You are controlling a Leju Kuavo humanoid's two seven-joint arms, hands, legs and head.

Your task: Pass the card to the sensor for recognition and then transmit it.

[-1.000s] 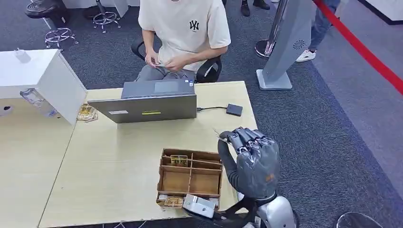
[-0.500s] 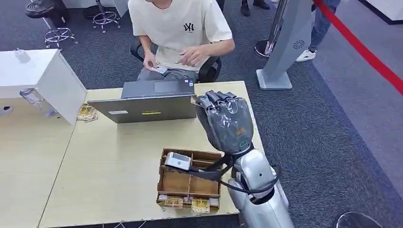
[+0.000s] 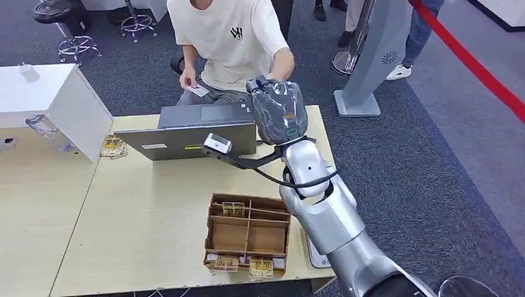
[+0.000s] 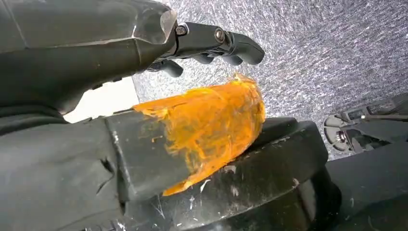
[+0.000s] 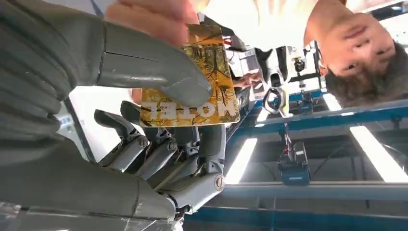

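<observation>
We are judging task in last stage: right hand (image 3: 277, 108) reaching over laptop (image 3: 195, 139) toward seated person (image 3: 232, 37), handover not yet done. Card (image 5: 192, 82) pinched between thumb and fingers (image 5: 159, 144) of right hand; person's fingertips (image 5: 154, 14) touching card's far edge. Left hand (image 4: 211, 43) holding nothing, fingers loosely curled.
</observation>
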